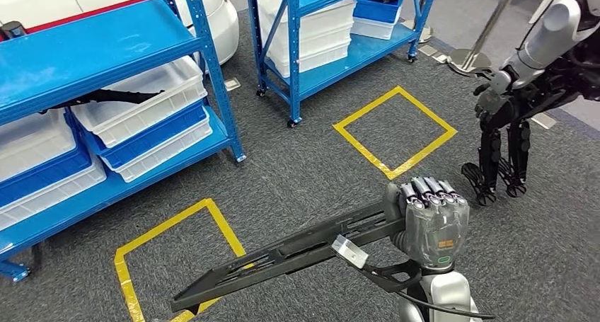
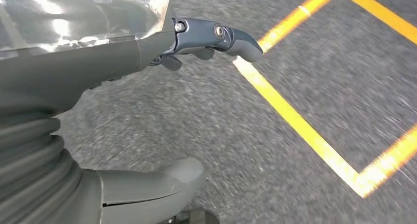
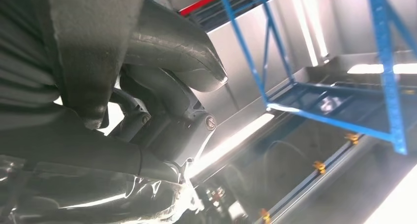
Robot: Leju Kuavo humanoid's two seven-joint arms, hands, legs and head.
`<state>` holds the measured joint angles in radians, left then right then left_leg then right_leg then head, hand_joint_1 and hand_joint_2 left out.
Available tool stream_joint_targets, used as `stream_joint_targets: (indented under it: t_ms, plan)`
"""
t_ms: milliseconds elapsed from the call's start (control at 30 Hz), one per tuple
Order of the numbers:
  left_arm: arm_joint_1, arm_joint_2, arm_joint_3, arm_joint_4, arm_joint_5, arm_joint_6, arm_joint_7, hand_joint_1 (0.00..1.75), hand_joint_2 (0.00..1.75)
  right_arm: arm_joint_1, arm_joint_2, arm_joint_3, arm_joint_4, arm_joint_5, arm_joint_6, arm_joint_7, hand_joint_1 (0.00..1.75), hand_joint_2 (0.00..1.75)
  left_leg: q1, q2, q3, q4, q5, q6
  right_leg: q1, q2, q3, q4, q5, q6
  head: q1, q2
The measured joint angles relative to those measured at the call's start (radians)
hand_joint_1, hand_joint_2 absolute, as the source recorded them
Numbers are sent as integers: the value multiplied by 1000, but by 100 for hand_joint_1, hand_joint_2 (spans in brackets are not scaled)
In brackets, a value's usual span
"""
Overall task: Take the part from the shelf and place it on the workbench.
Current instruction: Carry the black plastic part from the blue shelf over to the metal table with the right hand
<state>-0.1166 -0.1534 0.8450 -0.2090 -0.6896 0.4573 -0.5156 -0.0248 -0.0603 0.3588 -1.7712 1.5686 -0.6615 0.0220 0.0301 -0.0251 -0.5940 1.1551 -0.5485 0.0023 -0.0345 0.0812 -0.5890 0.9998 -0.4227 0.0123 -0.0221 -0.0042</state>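
Observation:
The part [image 1: 283, 255] is a long, flat black frame. My right hand [image 1: 428, 219] grips it at one end, fingers curled over its edge, and the rest of it reaches out to the lower left above the carpet. In the right wrist view my right hand [image 3: 167, 120] is closed around the dark part [image 3: 83, 51]. My left hand [image 2: 98, 61] hangs over the grey carpet holding nothing, with its thumb [image 2: 152, 187] and a dark finger [image 2: 221, 37] spread apart. A similar black part [image 1: 99, 97] lies across the white bins on the blue shelf [image 1: 92, 53] at the left.
A second blue shelf [image 1: 332, 53] with white bins stands at the back centre. Two yellow tape squares [image 1: 394, 127] [image 1: 177, 258] mark the grey carpet. Another humanoid robot [image 1: 520, 88] stands at the right, its dark hands hanging low.

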Motion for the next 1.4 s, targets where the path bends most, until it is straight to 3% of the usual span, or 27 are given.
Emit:
stream_joint_targets:
  t_ms: [67,100,167,200,267,333,400,433,467,500,567,600,667,700,733,800,833,900,933,1000,1033,1100,1133,1200,1267,1333,1400]
  plan:
    - [-4,-2,-1,0,-5,-4,-3,0,175,4,0,-5,-12,0,0,1,175,175,7,-45,53,-110,39,-3,4,24,-9,8,3,10,-1,0]
    - [-5,-4,-1,0,-7,-6,-4,0,175,6,0,-7,-17,0,0,1,175,175,6,-58,60,-130,42,-2,6,35,-16,9,7,17,0,0]
    - [-8,-9,-1,0,-9,-10,-6,0,175,14,-3,-10,-27,0,0,1,175,175,-2,-41,57,-133,47,11,9,59,-28,2,18,37,5,0]
    - [-11,-11,-1,0,-9,-12,-6,0,175,19,-5,-13,-30,0,0,0,175,175,-6,-28,57,-137,53,21,8,55,-34,3,19,44,7,0]
    - [-15,-14,-2,0,-10,-15,-6,0,175,24,-10,-18,-35,0,0,0,175,175,-10,1,54,-146,64,42,10,5,-66,58,-10,42,16,0]
    - [-15,-16,-1,0,-8,-13,-6,0,175,26,-13,-22,-38,0,0,0,175,175,-16,32,47,-147,68,52,12,-54,-125,190,-73,32,28,0]
    - [-14,-18,-1,0,-5,-10,-6,0,175,30,-14,-23,-39,-1,0,0,175,175,-24,64,42,-147,70,55,13,-68,-164,294,-114,33,32,0]
    - [-13,-19,-1,0,-4,-9,-6,0,175,32,-16,-24,-39,-2,0,0,175,175,-27,79,40,-147,71,56,14,-71,-155,294,-114,36,33,0]
    - [-13,-20,-1,0,-3,-9,-6,0,175,33,-17,-24,-40,-2,0,0,175,175,-30,93,39,-147,71,57,16,-76,-121,251,-101,41,34,0]
    - [-14,-20,-1,0,-3,-10,-7,0,175,33,-18,-24,-41,-4,0,0,175,175,-33,106,40,-147,71,57,19,-93,-71,176,-81,42,34,0]
    - [-14,-22,-1,0,-2,-23,-7,0,175,31,-19,-24,-45,-8,0,0,175,175,-39,129,44,-146,70,53,32,-142,12,40,-53,30,33,0]
    - [-14,-22,-1,0,-2,-32,-7,0,175,29,-20,-24,-47,-10,0,1,175,175,-41,139,46,-146,69,50,38,-158,28,7,-46,21,33,0]
    - [-15,-24,-1,0,-3,-46,-7,0,175,27,-21,-25,-49,-10,0,1,175,175,-41,160,50,-148,69,42,44,-148,26,-4,-41,8,31,0]
    - [-15,-24,-1,0,-4,-48,-7,0,175,27,-22,-25,-49,-10,0,1,175,175,-39,158,51,-147,66,36,35,-136,27,-9,-37,2,31,0]
    - [-16,-24,-1,0,-5,-48,-7,0,175,27,-22,-25,-50,-10,0,2,175,175,-36,138,48,-137,56,29,28,-124,29,-14,-31,-4,29,0]
    - [-16,-23,-1,0,-5,-46,-7,0,175,24,-21,-25,-51,-7,0,4,175,175,-27,69,16,-60,3,16,13,-101,34,-21,-19,-17,22,0]
    - [-14,-23,-1,0,-6,-45,-6,0,175,23,-20,-25,-51,-6,0,5,175,175,-24,40,-11,4,-33,11,15,-88,31,-21,-17,-21,18,0]
    - [-10,-22,-1,0,-7,-44,-3,0,175,23,-19,-25,-51,-5,0,6,175,175,-17,22,-60,112,-77,2,16,-60,25,-19,-14,-22,13,0]
    - [-8,-22,-1,0,-7,-44,-1,0,175,23,-19,-25,-51,-4,0,6,175,175,-13,21,-64,120,-69,-2,15,-45,24,-17,-13,-21,12,0]
    - [-8,-20,-1,0,-7,-46,2,0,175,22,-18,-25,-50,-2,0,6,175,175,-1,14,-22,32,-5,-10,11,-16,21,-8,-14,-18,12,0]
    - [-8,-20,-1,0,-7,-47,3,0,175,21,-17,-25,-50,-1,0,6,175,175,6,-8,9,-30,21,-15,10,-2,17,-1,-15,-14,11,0]
    - [-8,-19,-1,1,-6,-54,3,0,175,18,-15,-25,-50,-1,0,6,175,175,11,-50,46,-112,46,-16,12,22,3,14,-16,1,10,0]
    - [-9,-19,-1,1,-6,-57,3,0,175,17,-13,-25,-50,-1,0,6,175,175,7,-60,47,-118,42,-12,13,33,-6,16,-14,11,10,0]
    - [-11,-18,-1,1,-8,-60,3,0,175,17,-11,-24,-50,-2,0,6,175,175,-1,-38,44,-122,50,8,12,48,-20,15,-6,29,12,0]
    - [-14,-18,-1,0,-10,-58,2,0,175,17,-11,-25,-50,-1,0,7,175,175,-5,-11,45,-133,60,30,13,8,-43,45,-18,34,17,0]
    - [-15,-17,-1,0,-13,-57,3,0,175,16,-9,-25,-49,-1,0,8,175,175,-9,19,44,-141,66,42,15,-51,-97,151,-67,28,27,0]
    - [-16,-17,-1,0,-14,-56,5,0,175,17,-7,-25,-49,-1,0,10,175,175,-15,52,41,-140,65,44,14,-67,-152,272,-114,27,32,0]
